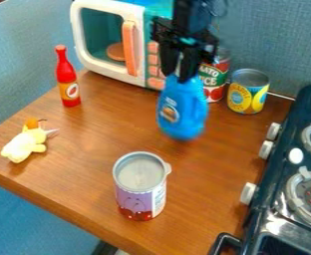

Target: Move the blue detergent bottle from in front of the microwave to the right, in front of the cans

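Because the gripper [179, 74] clamps its slim neck, the blue bottle [183, 110] hangs base-down over the table [95, 149].

Left to right: plush [26, 143] lies near the edge; red bottle [67, 79] stands on its flat base; microwave [101, 35] sits at back, door outward; purple can [141, 187] upright, front; blue bottle, neck probably chosen as easiest to pinch; tomato can [216, 78], yellow can [247, 94] upright by the wall [264, 40]; stove [268, 187] alongside. Count: bottles 2, cans 3, plush 1, microwave 1, stove 1.

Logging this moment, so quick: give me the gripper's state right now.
Gripper: closed on the top of the blue bottle, holding it above the wooden table.
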You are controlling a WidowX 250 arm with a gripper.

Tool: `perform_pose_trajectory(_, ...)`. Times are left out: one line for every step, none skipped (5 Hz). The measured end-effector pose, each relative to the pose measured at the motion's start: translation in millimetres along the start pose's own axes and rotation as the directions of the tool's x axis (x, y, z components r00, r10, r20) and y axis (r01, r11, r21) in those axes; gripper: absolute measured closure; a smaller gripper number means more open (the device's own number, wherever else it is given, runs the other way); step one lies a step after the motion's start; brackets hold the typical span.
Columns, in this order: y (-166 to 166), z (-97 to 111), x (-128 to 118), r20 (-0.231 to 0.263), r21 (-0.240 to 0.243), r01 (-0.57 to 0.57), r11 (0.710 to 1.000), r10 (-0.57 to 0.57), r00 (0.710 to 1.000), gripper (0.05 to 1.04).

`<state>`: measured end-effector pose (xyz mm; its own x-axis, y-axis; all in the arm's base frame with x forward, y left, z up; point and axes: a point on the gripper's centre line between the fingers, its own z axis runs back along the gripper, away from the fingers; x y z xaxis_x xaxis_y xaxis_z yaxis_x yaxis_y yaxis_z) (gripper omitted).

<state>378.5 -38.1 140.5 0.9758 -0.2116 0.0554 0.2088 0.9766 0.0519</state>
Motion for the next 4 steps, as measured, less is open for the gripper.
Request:
perform_pose_trajectory(-29.5, -10.2, -1.1, -0.001, -0.028, 0.037, 0.999, -0.037, 0.999, 0.633)
perform_pose_trajectory(-40.6, -9.6, -1.1, 0.0, -0.059, 0.058, 0.997, -0.058, 0.998, 0.633)
perform_pose_trajectory(-40.6, -17.2, -1.2, -0.02, -0.062, 0.056, 0.997, -0.057, 0.998, 0.635)
perform_pose_trajectory(-40.0, -17.0, -1.8, -0.02, -0.062, 0.066, 0.996, -0.068, 0.997, 0.635)
